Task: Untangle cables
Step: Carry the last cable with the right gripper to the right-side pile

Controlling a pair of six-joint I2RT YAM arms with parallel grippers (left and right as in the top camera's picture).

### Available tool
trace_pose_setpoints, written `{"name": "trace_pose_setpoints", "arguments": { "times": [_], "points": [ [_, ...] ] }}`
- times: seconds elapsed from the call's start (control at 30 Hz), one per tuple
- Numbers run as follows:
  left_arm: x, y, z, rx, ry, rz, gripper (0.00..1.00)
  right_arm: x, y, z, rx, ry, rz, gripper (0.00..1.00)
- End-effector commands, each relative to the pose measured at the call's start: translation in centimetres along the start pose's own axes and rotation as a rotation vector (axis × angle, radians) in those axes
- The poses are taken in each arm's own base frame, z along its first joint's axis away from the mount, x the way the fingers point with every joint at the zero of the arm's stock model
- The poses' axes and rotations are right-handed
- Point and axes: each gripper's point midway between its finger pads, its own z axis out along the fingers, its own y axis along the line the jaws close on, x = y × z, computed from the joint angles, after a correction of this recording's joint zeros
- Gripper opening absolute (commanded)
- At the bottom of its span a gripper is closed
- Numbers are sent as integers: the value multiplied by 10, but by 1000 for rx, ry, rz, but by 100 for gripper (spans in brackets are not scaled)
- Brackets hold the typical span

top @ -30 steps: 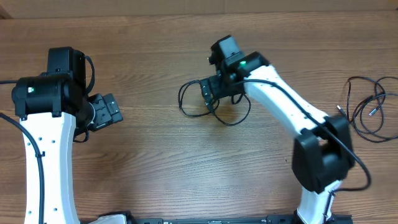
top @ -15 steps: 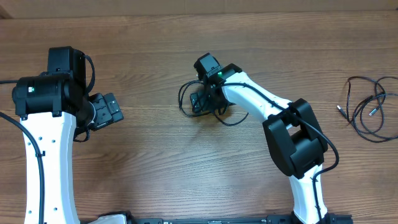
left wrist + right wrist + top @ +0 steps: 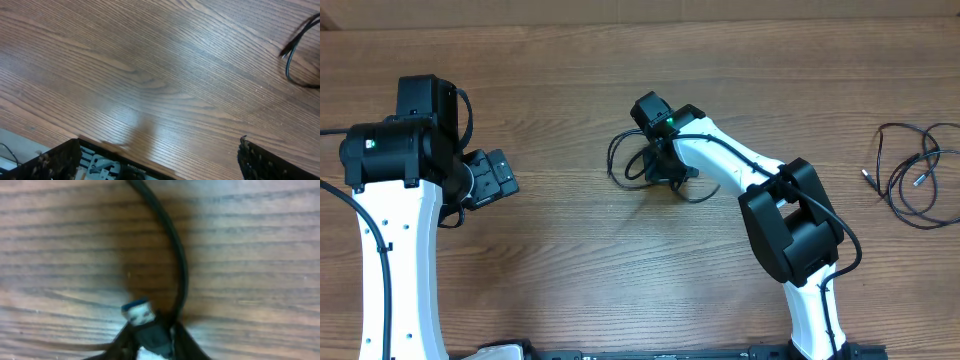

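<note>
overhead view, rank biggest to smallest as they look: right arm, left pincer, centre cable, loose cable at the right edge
1. right arm
2. centre cable and loose cable: spreads look alike, and the right pincer covers part of the centre one, so unranked
3. left pincer

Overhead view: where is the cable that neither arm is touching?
The loose cable lies in loops at the far right of the overhead view, beyond the right arm, apart from the other cable under the right gripper.
</note>
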Motion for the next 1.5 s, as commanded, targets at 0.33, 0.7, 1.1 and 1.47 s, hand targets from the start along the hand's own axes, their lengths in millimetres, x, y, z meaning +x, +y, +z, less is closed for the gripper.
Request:
{"name": "trace_pose_setpoints", "arguments": {
  "times": [0.33, 0.7, 1.1, 1.47],
  "points": [
    [2, -2, 2, 8, 13, -7, 99, 16, -16, 11, 85, 61, 125, 4],
    [1, -2, 2, 8, 12, 0, 99, -18, -79, -38, 226, -68, 211, 4],
    [1, -3, 2, 9, 9, 0, 100, -35, -315, -179, 508, -315, 628, 4],
    [-3, -4, 2, 17, -6, -2, 100, -6, -433, -189, 212, -333, 863, 29]
  ]
}}
